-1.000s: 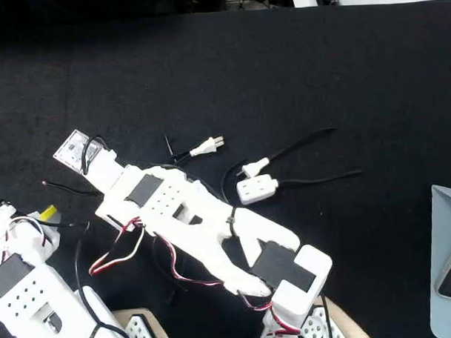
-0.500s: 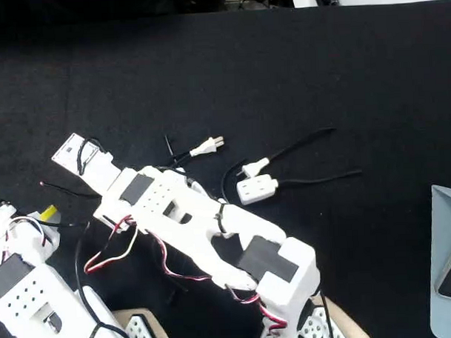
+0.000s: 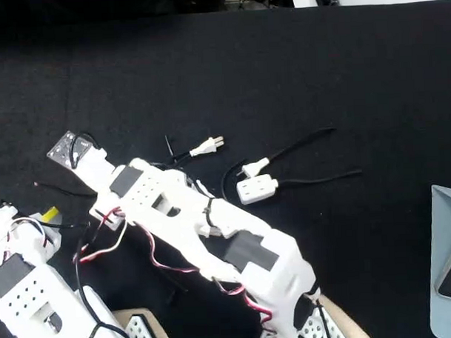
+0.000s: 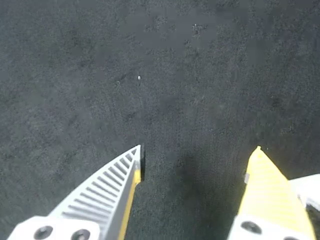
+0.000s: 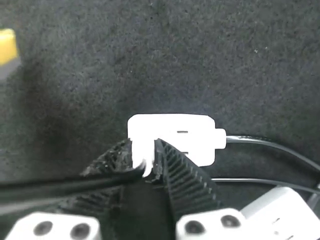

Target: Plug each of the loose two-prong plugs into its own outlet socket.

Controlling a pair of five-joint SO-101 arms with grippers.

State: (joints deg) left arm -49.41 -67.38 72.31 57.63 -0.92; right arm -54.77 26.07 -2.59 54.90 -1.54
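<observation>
Swung aside, the right arm's claw (image 5: 150, 162) is being kept pinched on a plug (image 5: 143, 157) touching the outlet socket (image 5: 182, 135), a straight push seemingly being called for.

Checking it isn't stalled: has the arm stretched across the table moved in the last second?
Yes. The arm has swung its far end left, farther from the loose plug, which stayed put.

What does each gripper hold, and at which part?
Right gripper pinches a white plug by its body, against the edge of the outlet socket. Left gripper is open and empty.
</observation>
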